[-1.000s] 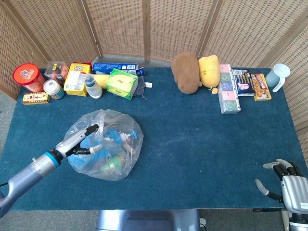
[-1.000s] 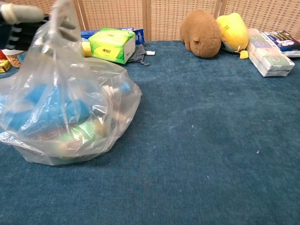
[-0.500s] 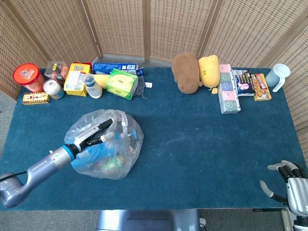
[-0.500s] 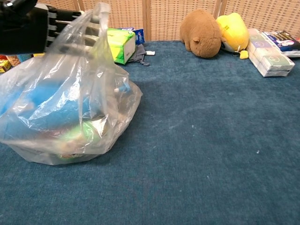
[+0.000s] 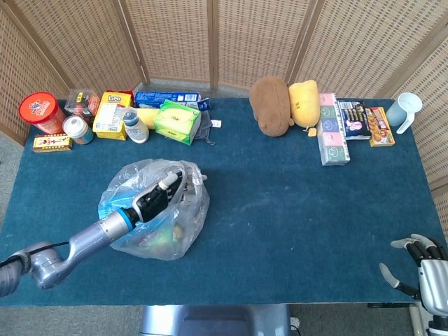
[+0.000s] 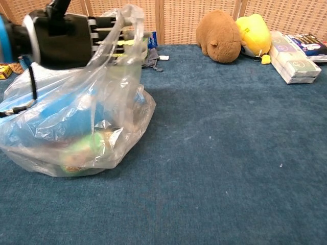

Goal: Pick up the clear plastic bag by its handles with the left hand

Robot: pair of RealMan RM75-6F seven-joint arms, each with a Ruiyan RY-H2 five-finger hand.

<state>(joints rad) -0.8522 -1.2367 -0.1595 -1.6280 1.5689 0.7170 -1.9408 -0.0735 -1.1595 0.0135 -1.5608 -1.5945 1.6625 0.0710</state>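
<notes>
On the left of the blue tabletop point(image 5: 280, 231), the clear plastic bag point(image 5: 157, 210) sits with its base on the cloth, blue and green items showing through it. The left hand point(image 5: 152, 199) reaches into its bunched top, and its fingers point(image 6: 104, 35) lie stretched among the handles point(image 6: 125, 18); whether they clasp the plastic, I cannot tell. At the far right edge, the right hand point(image 5: 420, 262) rests low, fingers spread, holding nothing.
</notes>
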